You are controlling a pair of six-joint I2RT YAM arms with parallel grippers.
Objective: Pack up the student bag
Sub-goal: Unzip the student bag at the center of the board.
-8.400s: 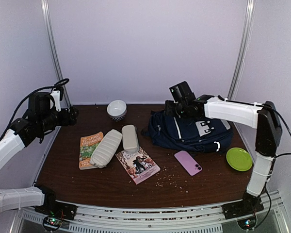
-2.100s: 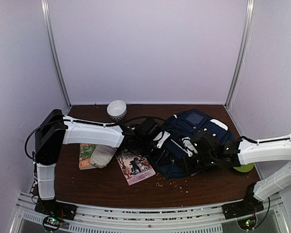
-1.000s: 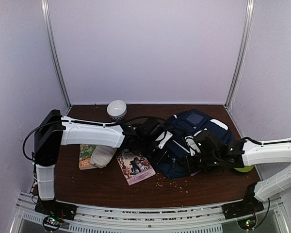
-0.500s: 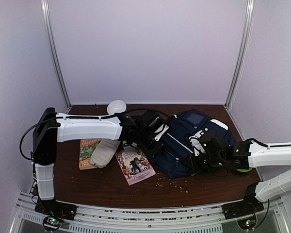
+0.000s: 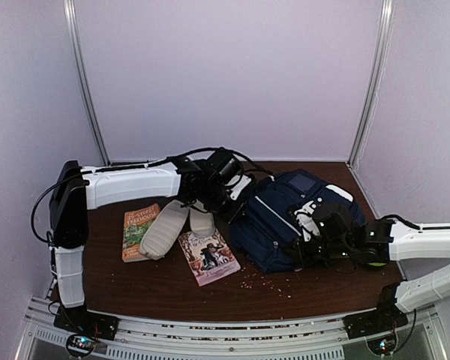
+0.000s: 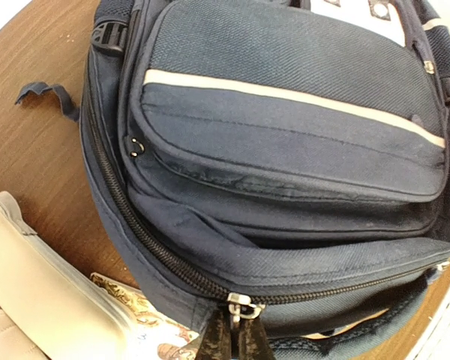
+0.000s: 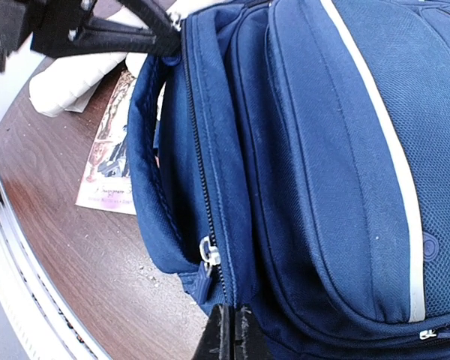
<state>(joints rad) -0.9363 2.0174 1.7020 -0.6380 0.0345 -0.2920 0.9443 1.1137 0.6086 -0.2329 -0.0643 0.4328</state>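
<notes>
Pinching zipper pull (image 6: pixel 241 306): left gripper (image 6: pixel 236 322) closed | right gripper (image 7: pixel 231 319) closed on student bag (image 7: pixel 307 150) fabric

2 white-shelled arms (image 5: pixel 131 186) with black joints (image 5: pixel 67 217), cables (image 5: pixel 197 153) and hands (image 6: pixel 232 341).

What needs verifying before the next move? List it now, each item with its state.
1. Left tool shut on the metal zipper pull of the large navy-blue fabric backpack: ok.
2. Right tool shut at the backpack's lower edge, fabric actually gripped: cannot tell.
3. Main zipper open for packing: not ok, teeth closed.
4. Beige ribbed pencil case clear of the backpack: ok.
5. Illustrated paperback book clear of the backpack: not ok, its edge meets it.
</notes>
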